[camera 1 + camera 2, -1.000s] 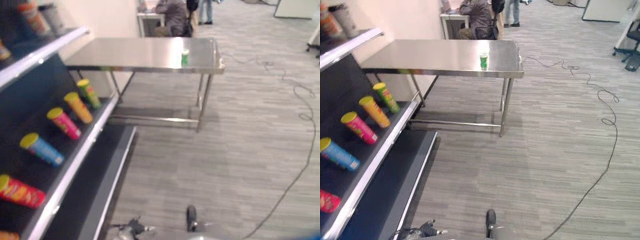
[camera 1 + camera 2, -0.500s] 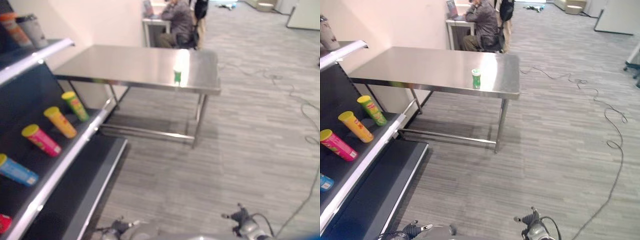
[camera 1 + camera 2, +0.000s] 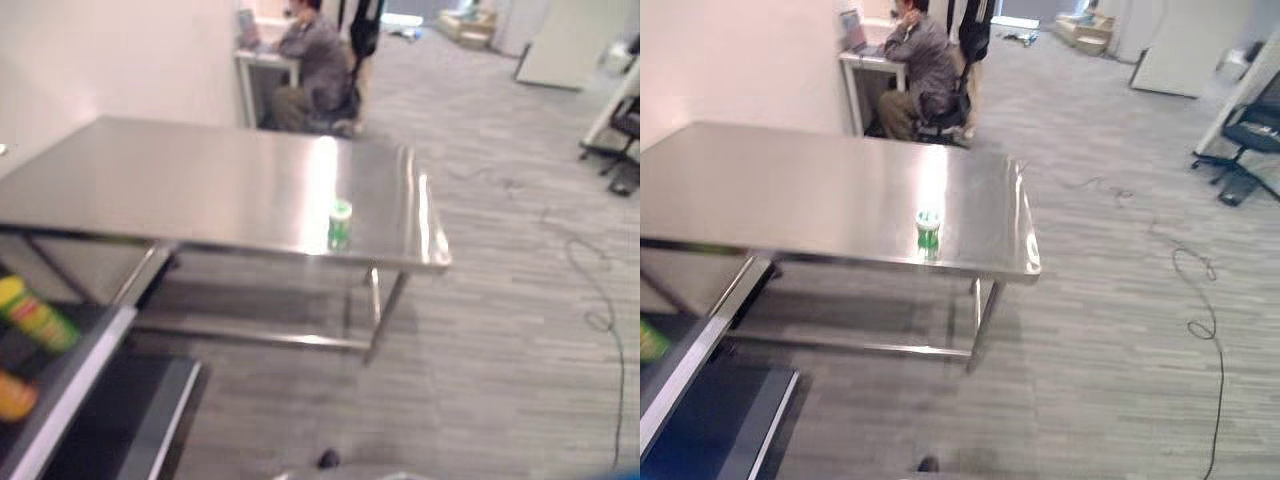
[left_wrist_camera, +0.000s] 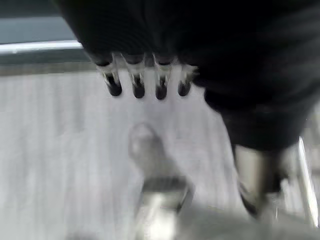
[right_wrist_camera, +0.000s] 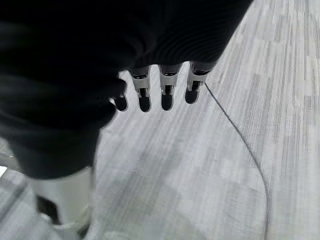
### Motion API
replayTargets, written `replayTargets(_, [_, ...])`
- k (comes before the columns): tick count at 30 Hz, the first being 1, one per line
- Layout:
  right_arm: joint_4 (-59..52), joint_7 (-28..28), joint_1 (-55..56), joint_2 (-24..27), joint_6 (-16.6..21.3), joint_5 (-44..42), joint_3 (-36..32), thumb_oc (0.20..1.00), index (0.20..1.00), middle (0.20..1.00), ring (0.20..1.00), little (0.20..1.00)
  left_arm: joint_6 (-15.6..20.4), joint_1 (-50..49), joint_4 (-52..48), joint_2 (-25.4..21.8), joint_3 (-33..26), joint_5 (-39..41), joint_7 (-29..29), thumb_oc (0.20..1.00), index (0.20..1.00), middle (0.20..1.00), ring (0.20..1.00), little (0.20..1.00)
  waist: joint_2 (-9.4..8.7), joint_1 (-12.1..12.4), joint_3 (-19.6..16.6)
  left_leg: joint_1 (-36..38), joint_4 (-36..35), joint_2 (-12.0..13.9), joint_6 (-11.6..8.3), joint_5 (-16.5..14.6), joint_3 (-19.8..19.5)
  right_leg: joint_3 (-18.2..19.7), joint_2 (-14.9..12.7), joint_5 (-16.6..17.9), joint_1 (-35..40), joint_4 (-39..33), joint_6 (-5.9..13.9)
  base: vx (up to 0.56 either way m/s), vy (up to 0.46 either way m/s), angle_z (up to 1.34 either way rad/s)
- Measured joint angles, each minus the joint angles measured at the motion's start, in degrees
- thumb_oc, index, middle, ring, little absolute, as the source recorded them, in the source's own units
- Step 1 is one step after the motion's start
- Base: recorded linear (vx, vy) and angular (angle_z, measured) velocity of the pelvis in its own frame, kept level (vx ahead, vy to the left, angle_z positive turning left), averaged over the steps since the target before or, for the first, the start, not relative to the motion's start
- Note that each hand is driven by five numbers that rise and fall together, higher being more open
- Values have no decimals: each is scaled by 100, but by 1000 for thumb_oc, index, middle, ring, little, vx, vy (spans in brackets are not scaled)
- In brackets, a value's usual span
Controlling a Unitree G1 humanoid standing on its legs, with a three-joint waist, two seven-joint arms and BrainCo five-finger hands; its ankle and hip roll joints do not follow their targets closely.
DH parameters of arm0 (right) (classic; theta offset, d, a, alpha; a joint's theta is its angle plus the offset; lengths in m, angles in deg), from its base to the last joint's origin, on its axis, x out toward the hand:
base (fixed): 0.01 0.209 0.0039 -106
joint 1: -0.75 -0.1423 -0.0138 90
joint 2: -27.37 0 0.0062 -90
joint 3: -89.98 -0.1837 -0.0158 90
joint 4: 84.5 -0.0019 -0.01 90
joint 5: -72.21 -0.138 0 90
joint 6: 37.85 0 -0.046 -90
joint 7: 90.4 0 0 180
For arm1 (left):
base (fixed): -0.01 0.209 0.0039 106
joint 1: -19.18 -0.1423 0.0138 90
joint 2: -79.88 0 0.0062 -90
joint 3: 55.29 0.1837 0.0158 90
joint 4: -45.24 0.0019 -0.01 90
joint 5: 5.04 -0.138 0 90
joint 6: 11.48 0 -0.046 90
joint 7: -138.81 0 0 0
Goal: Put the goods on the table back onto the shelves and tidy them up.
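A small green can (image 3: 340, 222) stands upright near the front right corner of the steel table (image 3: 170, 185). The dark shelf's silver rail (image 3: 72, 385) cuts across the lower left, with a green-and-yellow tube (image 3: 35, 316) and an orange one (image 3: 12, 396) lying on it. My left hand (image 4: 136, 81) hangs over the grey floor with its fingers straight and nothing in it. My right hand (image 5: 167, 89) hangs the same way, fingers relaxed and holding nothing. Both hands are far from the can.
A person (image 3: 315, 62) sits at a white desk behind the table. An office chair (image 3: 1252, 128) stands at the far right. Open grey floor lies between me and the table's legs (image 3: 385, 315).
The camera has swung right and come closer to the table, so most of the shelf has slid out at the left. The can stands where it was.
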Motion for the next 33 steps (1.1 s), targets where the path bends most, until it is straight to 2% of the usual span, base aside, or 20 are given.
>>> replayTargets(1, [-122,3,-43,101,2,16,66,1000,1000,1000,1000,1000,31,208,-113,-2,166,-2,18,1000,1000,1000,1000,1000,116,-30,0,97,7,-23,-17,-146,-111,-59,-104,-84,-259,-60,-30,207,80,48])
replayTargets(2, [-238,3,-58,146,11,26,83,1000,1000,1000,1000,1000,25,273,-146,-6,300,-5,23,1000,1000,1000,1000,1000,193,-72,-6,147,-18,-3,-6,-156,-209,-175,-158,-214,-418,-161,-81,117,-35,66])
replayTargets(4, [-346,0,-222,240,31,70,261,1000,1000,1000,1000,1000,91,526,-337,-4,489,-8,30,1000,1000,1000,1000,1000,409,-155,29,285,-32,83,-77,-132,-323,-296,-133,-346,-847,-899,-30,187,-87,66])
replayTargets(5, [-361,-1,-313,245,50,70,279,1000,1000,1000,1000,1000,105,671,-483,59,652,-65,100,1000,1000,1000,1000,1000,428,-179,35,432,-33,69,-236,-232,-427,-289,4,-309,-978,-1956,88,140,-72,49])
replayTargets(6, [-321,9,-356,236,50,70,286,1000,1000,1000,1000,1000,87,792,-480,68,960,-278,183,1000,1000,1000,1000,1000,417,-177,32,493,-33,53,-352,-304,-533,-288,142,-221,-894,-2981,152,117,-54,73])
replayTargets(7, [-273,11,-437,207,45,71,317,1000,1000,1000,1000,1000,115,833,-521,46,1137,-474,217,1000,1000,1000,1000,1000,330,-171,56,555,-42,-14,-385,-379,-551,-331,201,35,-979,-3627,59,66,-46,69])
replayTargets(9, [-250,27,-382,133,51,71,146,1000,1000,1000,1000,1000,166,665,-586,114,957,-484,244,1000,1000,1000,1000,1000,308,-234,68,768,-121,-61,-275,-479,-555,-159,320,407,-1048,-3596,91,96,-72,39])
replayTargets(11, [-123,10,-365,63,27,87,181,1000,1000,1000,1000,1000,134,247,-589,126,908,-461,257,1000,1000,1000,1000,1000,160,-149,-27,893,-119,-107,-308,-650,-478,-148,383,584,-989,-3562,-52,114,-97,-5])
replayTargets(13, [-103,-15,-300,18,16,85,151,1000,1000,1000,1000,1000,132,-6,-442,108,492,-432,211,1000,1000,1000,1000,1000,97,-79,-65,951,-112,-87,-370,-682,-512,-163,450,649,-665,-4003,-75,84,-92,-1])
replayTargets(15, [-113,-18,-183,21,20,81,149,1000,1000,1000,1000,1000,83,-239,-292,121,180,-425,184,1000,1000,1000,1000,1000,46,-80,-77,960,-83,-68,-416,-711,-475,-142,506,1117,-132,-4756,-231,43,-62,7])
replayTargets(16, [-135,-20,-157,2,25,81,159,1000,1000,1000,1000,1000,84,-304,-273,83,97,-422,162,1000,1000,1000,1000,1000,-90,-84,-78,925,74,-154,-531,-783,-459,-117,429,1366,113,-5022,-327,32,-49,5])
replayTargets(17, [-145,-24,-218,-55,25,78,166,1000,1000,1000,1000,1000,82,-291,-224,-52,0,-411,148,1000,1000,1000,1000,1000,-332,-42,70,452,980,-386,-783,-1100,-393,-4,132,1344,149,-5028,-318,40,-75,15])
replayTargets(18, [-157,-24,-191,-72,27,73,153,1000,1000,1000,1000,1000,87,-289,-220,-77,-5,-409,147,1000,1000,1000,1000,1000,-392,-42,91,273,1095,-339,-550,-1242,-343,40,65,1334,132,-5028,-304,40,-76,34])
replayTargets(19, [-183,-32,-132,-84,29,68,85,1000,1000,1000,1000,1000,101,-251,-266,-74,-8,-403,138,1000,1000,1000,1000,1000,-360,-96,80,169,787,22,-515,-1257,-255,13,72,1302,142,-5027,-265,10,-66,46])
replayTargets(20, [-142,-86,-70,-98,21,57,13,1000,1000,1000,1000,1000,88,-231,-344,-46,-15,-354,191,1000,1000,1000,1000,1000,-229,-74,80,309,364,349,-592,-926,32,33,134,1185,210,-5031,-86,-11,-59,28])
replayTargets(22, [-124,-132,-66,-101,71,58,-13,1000,1000,1000,1000,1000,85,-332,-343,-57,16,-337,140,1000,1000,1000,1000,1000,-161,-74,117,511,218,357,-591,-889,84,18,127,1178,300,-5059,-82,-18,-58,-12])
replayTargets(24, [-133,-156,-42,-138,107,59,-10,1000,1000,1000,1000,1000,83,-271,-350,-93,19,-342,134,1000,1000,1000,1000,1000,-267,-110,104,594,144,365,-601,-878,187,32,88,1129,342,-5057,-13,-14,-80,-23])
replayTargets(25, [-130,-164,75,-130,154,62,-10,1000,1000,1000,1000,1000,83,-264,-372,-105,65,-382,135,1000,1000,1000,1000,1000,-260,-133,106,635,139,368,-606,-878,214,34,94,1118,329,-5057,2,-5,-98,-19])
replayTargets(29, [3,-243,252,-23,238,23,-595,1000,1000,1000,1000,1000,82,-296,-316,-175,14,-435,47,1000,1000,1000,1000,1000,-229,-261,93,686,13,443,-689,-873,348,206,181,1134,263,-5055,-18,1,-77,-23])
replayTargets(33, [147,-497,631,267,213,-138,-687,1000,1000,1000,1000,1000,81,-290,-307,-283,34,-462,-56,1000,1000,1000,1000,1000,-341,-347,96,695,8,511,-715,-848,347,239,257,1171,256,-5060,-69,3,-86,-2])
